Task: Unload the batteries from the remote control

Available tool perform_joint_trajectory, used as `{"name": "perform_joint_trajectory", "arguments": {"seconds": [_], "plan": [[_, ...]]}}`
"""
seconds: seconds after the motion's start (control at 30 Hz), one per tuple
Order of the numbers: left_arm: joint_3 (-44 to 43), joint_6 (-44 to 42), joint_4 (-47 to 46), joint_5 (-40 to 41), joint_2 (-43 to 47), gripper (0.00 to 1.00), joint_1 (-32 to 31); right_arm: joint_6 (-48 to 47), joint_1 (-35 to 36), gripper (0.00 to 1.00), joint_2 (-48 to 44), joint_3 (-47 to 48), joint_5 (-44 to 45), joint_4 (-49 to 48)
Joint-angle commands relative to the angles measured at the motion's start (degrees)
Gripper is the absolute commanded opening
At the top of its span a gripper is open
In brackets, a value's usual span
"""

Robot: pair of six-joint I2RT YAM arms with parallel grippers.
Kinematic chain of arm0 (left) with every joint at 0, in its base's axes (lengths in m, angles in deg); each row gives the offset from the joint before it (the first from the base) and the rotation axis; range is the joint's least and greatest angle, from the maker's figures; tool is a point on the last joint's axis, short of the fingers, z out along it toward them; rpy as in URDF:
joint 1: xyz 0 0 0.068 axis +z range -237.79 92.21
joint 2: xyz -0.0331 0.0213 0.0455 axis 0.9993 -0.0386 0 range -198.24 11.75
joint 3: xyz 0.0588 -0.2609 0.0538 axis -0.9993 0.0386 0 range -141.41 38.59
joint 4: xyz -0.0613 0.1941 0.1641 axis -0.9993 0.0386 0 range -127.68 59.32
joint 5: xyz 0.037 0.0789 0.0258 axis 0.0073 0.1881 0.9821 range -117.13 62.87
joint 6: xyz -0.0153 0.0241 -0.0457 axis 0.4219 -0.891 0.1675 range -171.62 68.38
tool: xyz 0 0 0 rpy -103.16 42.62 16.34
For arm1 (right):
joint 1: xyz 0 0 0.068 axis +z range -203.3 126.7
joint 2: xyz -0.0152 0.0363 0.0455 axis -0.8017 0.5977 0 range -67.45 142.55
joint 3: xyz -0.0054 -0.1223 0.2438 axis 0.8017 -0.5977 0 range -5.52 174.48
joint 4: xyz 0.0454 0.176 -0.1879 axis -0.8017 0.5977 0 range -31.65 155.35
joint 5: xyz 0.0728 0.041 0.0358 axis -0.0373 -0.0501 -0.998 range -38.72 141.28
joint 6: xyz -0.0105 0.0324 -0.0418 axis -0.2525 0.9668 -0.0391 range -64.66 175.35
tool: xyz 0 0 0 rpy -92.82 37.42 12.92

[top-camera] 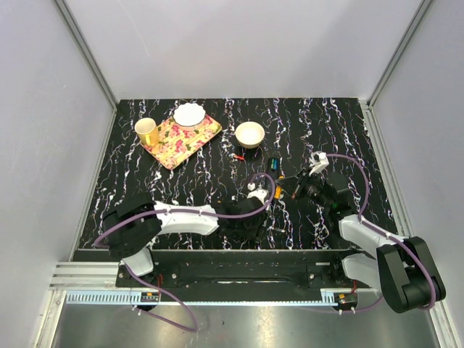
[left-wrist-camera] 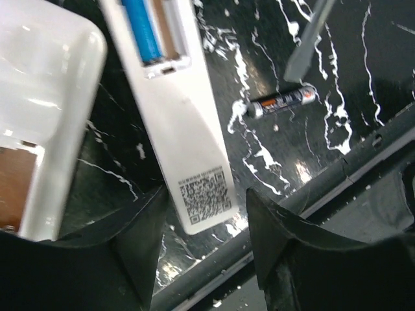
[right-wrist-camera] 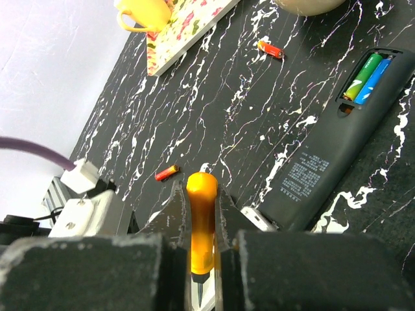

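Two-armed, reaching over the tabletop (top-camera: 181, 185). Straddling the white remote (left-wrist-camera: 188, 110) with the left pincer (left-wrist-camera: 206, 201), fingers (left-wrist-camera: 139, 246) apart. Showing one blue battery (left-wrist-camera: 142, 29) in the white remote's open bay, and a loose battery (left-wrist-camera: 283, 100) lying just beside that remote. Clamping the right pincer (right-wrist-camera: 200, 207) together on an orange screwdriver (right-wrist-camera: 201, 188), also beside the white remote. Finding, beyond the white remote, green and blue batteries (right-wrist-camera: 364, 78) in a black remote (right-wrist-camera: 324, 155), and farther beyond, a red battery (right-wrist-camera: 270, 48).

White remote (left-wrist-camera: 194, 142) and blue battery (left-wrist-camera: 142, 29) cut by top edge, bowl (right-wrist-camera: 305, 5) mostly cropped
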Motion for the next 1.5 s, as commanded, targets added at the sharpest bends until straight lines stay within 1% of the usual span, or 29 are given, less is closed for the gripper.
{"name": "perform_joint_trajectory", "arguments": {"seconds": [0.0, 0.03, 0.07, 0.1, 0.23, 0.27, 0.3, 0.4, 0.5, 0.57, 0.6, 0.63, 0.7, 0.73, 0.77, 0.8, 0.87, 0.9, 1.0, 1.03, 1.07, 1.1, 1.17, 1.2, 1.3, 1.47], "plan": [[2.54, 2.82, 7.18, -4.03, -2.32, 0.56, -2.40, -0.63, 0.14, 0.00, -1.62, -0.36, 1.59, -1.20], [2.45, 2.82, 7.09, -4.03, -2.23, 0.55, -2.58, -0.72, 0.22, 0.00, -1.80, -0.45, 1.85, -1.20], [2.36, 2.74, 7.00, -4.03, -2.23, 0.52, -2.76, -0.72, 0.14, 0.00, -1.89, -0.54, 1.94, -1.20], [2.27, 2.65, 6.83, -5.42, -2.23, 0.51, -2.85, -0.63, 0.14, 0.00, -1.97, -0.54, 2.12, -1.29], [2.01, 2.12, 6.65, -4.74, -2.32, 0.52, -2.85, -0.46, 0.14, 0.00, -1.71, -0.62, 2.56, -2.08], [1.83, 1.86, 6.65, -4.47, -2.06, 0.53, -2.85, -0.45, 0.14, 0.00, -1.63, -0.71, 2.56, -2.25], [1.66, 1.25, 6.73, -4.47, -1.62, 0.57, -2.85, -0.45, 0.14, 0.00, -1.45, -0.63, 2.64, -2.51], [1.30, 0.10, 7.44, -1.75, 1.10, 0.64, -2.58, -0.54, 0.14, 0.00, -1.45, -0.19, 2.91, -2.26], [2.09, -1.22, 6.48, -2.97, 4.88, 0.69, -0.65, -1.59, 0.75, 0.00, -1.88, 0.69, 3.43, -1.64], [3.49, -2.27, 3.77, -4.20, 8.04, 0.70, 2.07, -2.82, 2.41, 0.00, -2.76, 1.31, 6.24, -0.76], [4.20, -2.54, 2.79, -7.25, 9.18, 0.70, 3.12, -3.79, 3.12, 0.00, -3.72, 1.22, 7.47, -0.85], [5.77, -2.63, 1.82, -8.33, 11.37, 0.71, 5.39, -4.23, 4.08, 0.00, -4.52, 0.87, 10.87, -0.93], [7.10, -3.06, -1.43, -12.28, 12.88, 0.71, 7.60, -6.16, 8.38, 0.00, -6.62, 0.26, 15.71, -1.63], [8.06, -3.15, -2.31, -13.51, 13.84, 0.71, 9.44, -7.04, 10.14, 0.00, -7.59, -0.44, 21.92, -1.90], [8.33, -3.50, -4.41, -15.96, 14.11, 0.71, 10.15, -8.53, 11.81, 0.00, -8.21, -0.97, 25.11, -2.60], [8.60, -3.68, -5.38, -17.29, 14.38, 0.71, 10.86, -8.80, 14.78, 0.00, -9.35, -1.50, 31.85, -4.35], [9.39, -3.59, -8.19, -20.27, 14.29, 0.70, 12.35, -9.68, 15.78, 0.00, -9.71, -3.34, 34.28, -7.51], [9.48, -3.51, -8.29, -20.99, 13.59, 0.69, 12.79, -8.99, 16.13, 0.00, -9.54, -3.26, 37.42, -7.96], [9.65, -2.72, -11.72, -23.36, 11.40, 0.66, 13.59, -5.38, 16.39, 0.00, -8.84, -0.99, 42.97, -2.36], [9.74, -2.45, -12.42, -23.89, 10.78, 0.65, 13.59, -4.68, 16.57, 0.00, -8.74, -1.15, 44.12, -2.34], [10.18, -1.67, -14.51, -24.85, 10.25, 0.62, 13.59, -2.85, 16.92, 0.00, -8.57, -1.24, 45.61, -2.43], [10.35, -1.14, -15.66, -25.38, 9.29, 0.61, 13.59, -2.31, 17.62, 0.00, -8.31, -1.24, 49.28, -2.26], [10.79, 0.35, -18.65, -26.00, 8.32, 0.58, 13.59, -1.78, 19.55, 0.00, -7.43, -1.07, 52.46, -2.17], [10.62, 0.45, -19.19, -26.18, 7.10, 0.55, 13.59, -1.69, 20.08, 0.00, -6.38, -1.15, 53.96, -2.86], [9.66, 0.71, -19.28, -25.21, 4.37, 0.51, 13.50, -0.98, 21.84, 0.00, -3.66, -1.07, 53.97, -4.71], [8.34, 1.24, -21.12, -26.53, 0.85, 0.48, 13.15, -1.42, 24.30, 0.00, -0.92, -1.24, 55.20, -7.44]]}}
